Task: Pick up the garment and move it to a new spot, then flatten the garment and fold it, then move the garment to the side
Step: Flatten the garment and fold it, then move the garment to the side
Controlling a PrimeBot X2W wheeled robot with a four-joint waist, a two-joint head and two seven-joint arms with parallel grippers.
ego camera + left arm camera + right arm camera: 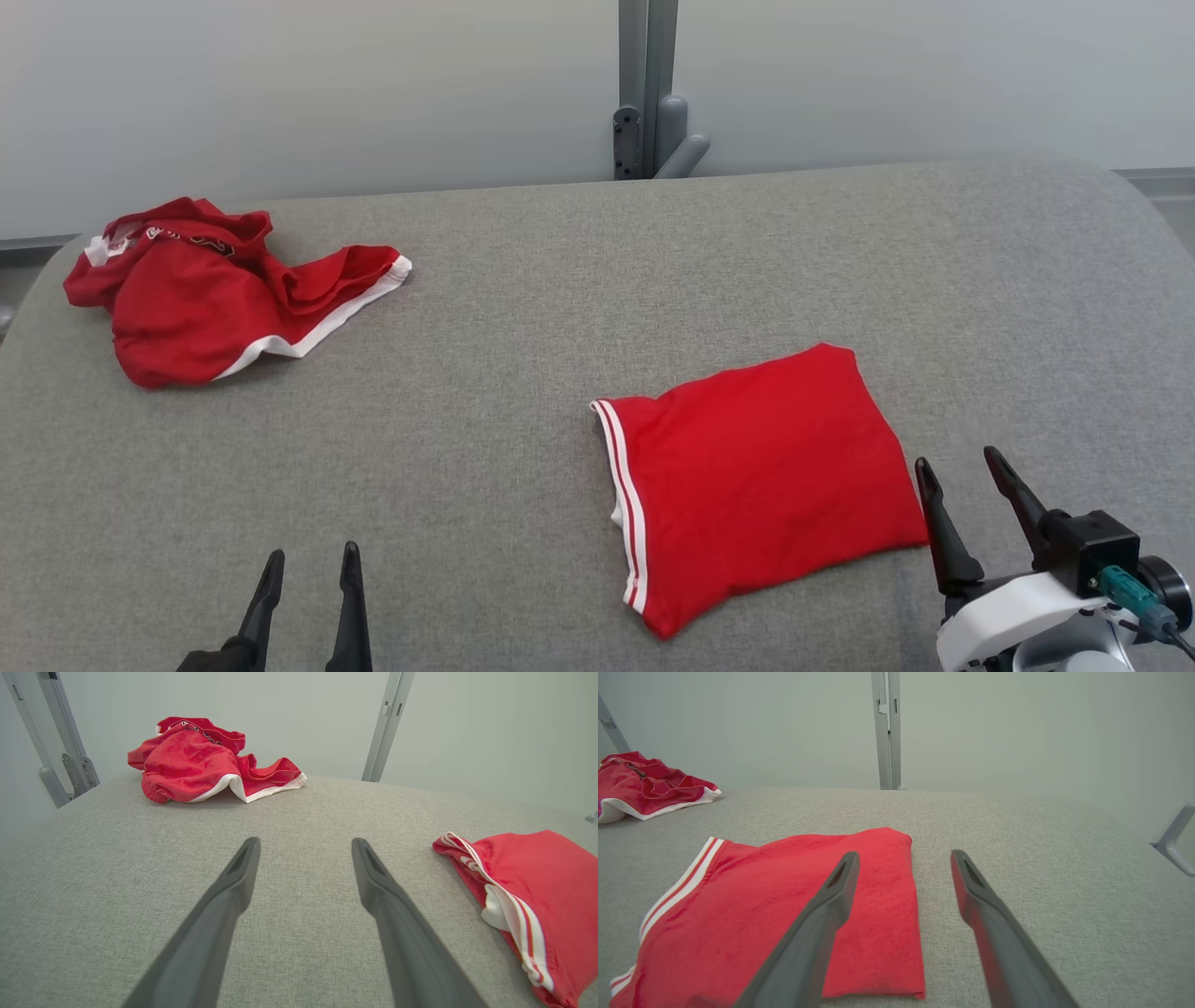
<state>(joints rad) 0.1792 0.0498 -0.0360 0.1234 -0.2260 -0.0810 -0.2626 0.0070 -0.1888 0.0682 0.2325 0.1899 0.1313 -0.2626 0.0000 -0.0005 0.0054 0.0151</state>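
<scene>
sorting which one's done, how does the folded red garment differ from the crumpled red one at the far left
The folded garment lies flat, a neat rectangle; the crumpled garment is a bunched heap. The folded one sits by the right gripper, the crumpled one far left. Folded edge: thin white stripes; crumpled: a broad white band. Both are red.

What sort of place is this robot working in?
Probably a test lab set up for laundry folding: a grey cloth-covered table, a bare pale wall with a metal post, a folded garment and a crumpled garment.
</scene>
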